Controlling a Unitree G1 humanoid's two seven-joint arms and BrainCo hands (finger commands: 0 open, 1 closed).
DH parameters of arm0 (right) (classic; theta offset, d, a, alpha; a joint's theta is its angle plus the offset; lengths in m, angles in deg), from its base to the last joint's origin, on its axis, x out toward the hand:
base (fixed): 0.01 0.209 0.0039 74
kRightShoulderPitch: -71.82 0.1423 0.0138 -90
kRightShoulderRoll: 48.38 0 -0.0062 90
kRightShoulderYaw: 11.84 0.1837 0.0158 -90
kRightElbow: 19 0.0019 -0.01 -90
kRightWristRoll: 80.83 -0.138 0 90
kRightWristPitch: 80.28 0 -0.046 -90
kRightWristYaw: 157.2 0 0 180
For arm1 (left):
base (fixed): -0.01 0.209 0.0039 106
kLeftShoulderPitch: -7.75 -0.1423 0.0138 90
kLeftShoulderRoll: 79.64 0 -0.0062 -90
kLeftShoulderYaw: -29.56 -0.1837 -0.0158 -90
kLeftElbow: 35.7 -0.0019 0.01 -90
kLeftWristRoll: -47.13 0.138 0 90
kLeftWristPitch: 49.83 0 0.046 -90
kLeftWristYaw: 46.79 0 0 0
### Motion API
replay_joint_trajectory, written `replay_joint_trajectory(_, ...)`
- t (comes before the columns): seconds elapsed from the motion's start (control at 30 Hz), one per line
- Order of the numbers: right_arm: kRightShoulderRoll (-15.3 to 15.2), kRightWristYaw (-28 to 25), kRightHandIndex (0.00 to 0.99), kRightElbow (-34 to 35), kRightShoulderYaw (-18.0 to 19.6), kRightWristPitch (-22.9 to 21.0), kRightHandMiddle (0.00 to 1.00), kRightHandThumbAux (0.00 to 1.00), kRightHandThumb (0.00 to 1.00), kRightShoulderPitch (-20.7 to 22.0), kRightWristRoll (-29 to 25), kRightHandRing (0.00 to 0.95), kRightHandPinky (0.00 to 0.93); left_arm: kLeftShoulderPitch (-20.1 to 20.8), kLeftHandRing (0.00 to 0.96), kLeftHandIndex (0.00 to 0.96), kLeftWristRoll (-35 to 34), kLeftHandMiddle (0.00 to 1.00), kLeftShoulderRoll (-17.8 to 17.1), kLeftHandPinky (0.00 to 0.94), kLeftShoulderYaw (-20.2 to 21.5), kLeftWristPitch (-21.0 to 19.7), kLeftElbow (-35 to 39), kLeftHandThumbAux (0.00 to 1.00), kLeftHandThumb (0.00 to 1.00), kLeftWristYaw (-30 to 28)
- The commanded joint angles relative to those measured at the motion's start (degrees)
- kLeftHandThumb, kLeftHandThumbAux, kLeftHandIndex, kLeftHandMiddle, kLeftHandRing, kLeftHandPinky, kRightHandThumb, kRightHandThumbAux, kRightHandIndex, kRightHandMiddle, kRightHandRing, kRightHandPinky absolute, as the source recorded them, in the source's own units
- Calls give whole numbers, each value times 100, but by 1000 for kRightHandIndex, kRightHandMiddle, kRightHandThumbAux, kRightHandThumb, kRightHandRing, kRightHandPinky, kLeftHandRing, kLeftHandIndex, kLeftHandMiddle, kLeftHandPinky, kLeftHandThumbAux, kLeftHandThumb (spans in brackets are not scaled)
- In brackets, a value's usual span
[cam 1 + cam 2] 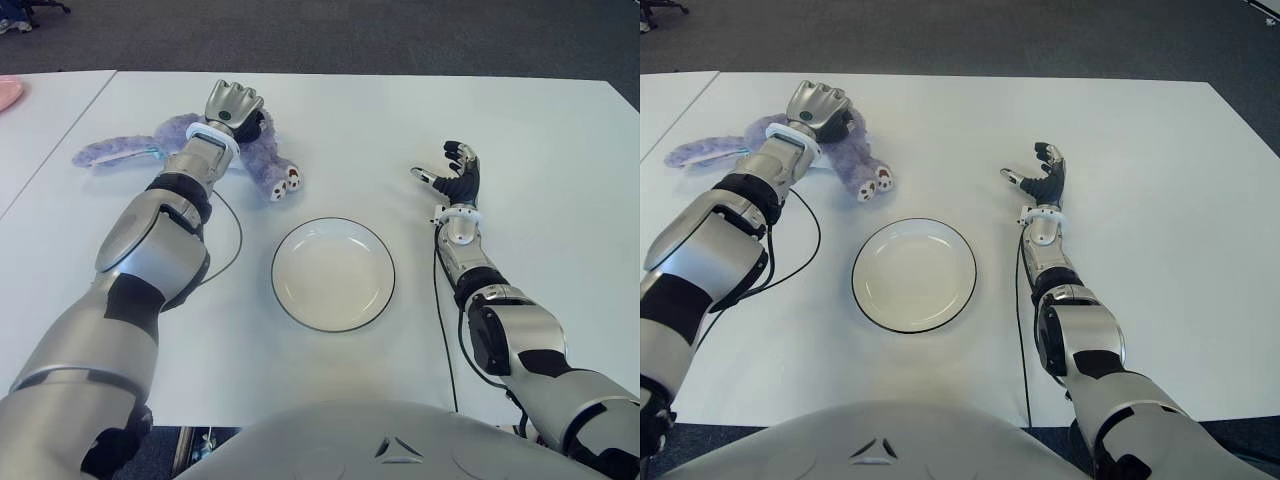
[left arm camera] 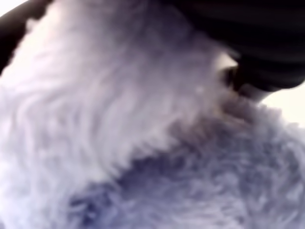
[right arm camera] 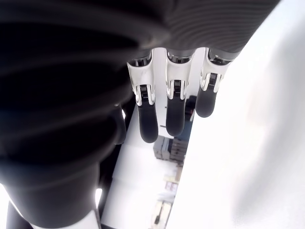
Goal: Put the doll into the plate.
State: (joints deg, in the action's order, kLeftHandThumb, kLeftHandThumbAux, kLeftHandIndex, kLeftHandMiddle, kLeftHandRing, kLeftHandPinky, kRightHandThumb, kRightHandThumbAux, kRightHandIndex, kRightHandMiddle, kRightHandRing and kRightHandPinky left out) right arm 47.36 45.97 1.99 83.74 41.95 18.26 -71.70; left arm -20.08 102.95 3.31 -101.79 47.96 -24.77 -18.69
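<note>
— Where the white table (image 1: 330, 120) meets its neighbour on our far left, what do we see first?

— We see a pink object (image 1: 8, 92) at the very edge of that neighbouring table (image 1: 40, 130), cut off by the frame, so we cannot name it more closely. Next comes the purple plush doll (image 1: 262, 160), lying on the white table beyond and to the left of the plate. One long fuzzy limb stretches out to the left, and a foot with a pale sole and dark red pads points toward the plate.

— And our left hand?

— Our left hand (image 1: 233, 106) is down on top of the doll's body, the metal knuckles bent over it and the fingertips hidden in the fur. In the left wrist view we get nothing but purple and white fur (image 2: 143, 133) pressed close to the lens, with a dark part of the hand at the top. We read the fingers as closed around the doll, which lies on the table and is not lifted.

— What sits in the middle?

— We see the round white plate (image 1: 288, 300) with a thin dark rim, near the front of the table, with nothing in it. The doll's foot is near its far left edge, apart from it.

— And on the right?

— Our right hand (image 1: 456, 175) shows to the right of the plate, well apart from it, palm turned inward. Its dark fingers (image 3: 145, 119) are spread and loosely extended, holding nothing. A thin black cable (image 1: 446, 340) runs along that forearm.
</note>
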Motion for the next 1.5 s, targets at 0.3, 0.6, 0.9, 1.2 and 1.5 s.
replay_joint_trajectory(0.3,486,-116,245,-876,-41,-712,248,886,0,-1530,47,202,161,-390,601,411,175,508,-51,630,-210,-428,-217,659,824,-455)
replay_joint_trajectory(0.6,474,-170,267,-867,-31,-631,265,854,0,-1559,29,223,196,-387,689,402,349,545,42,667,-420,-408,-196,666,842,-376)
replay_joint_trajectory(0.9,468,-170,254,-862,-20,-597,264,889,0,-1582,22,223,196,-285,750,405,423,569,344,730,-692,448,102,668,844,595)
replay_joint_trajectory(1.2,459,-112,226,-868,-79,-628,243,869,0,-1599,84,209,207,-303,828,439,480,514,303,858,-861,1565,434,663,852,1614)
replay_joint_trajectory(1.5,481,-69,222,-865,-93,-573,237,856,0,-1610,98,202,199,-278,871,418,901,626,214,882,-1248,2143,1128,673,827,3158)
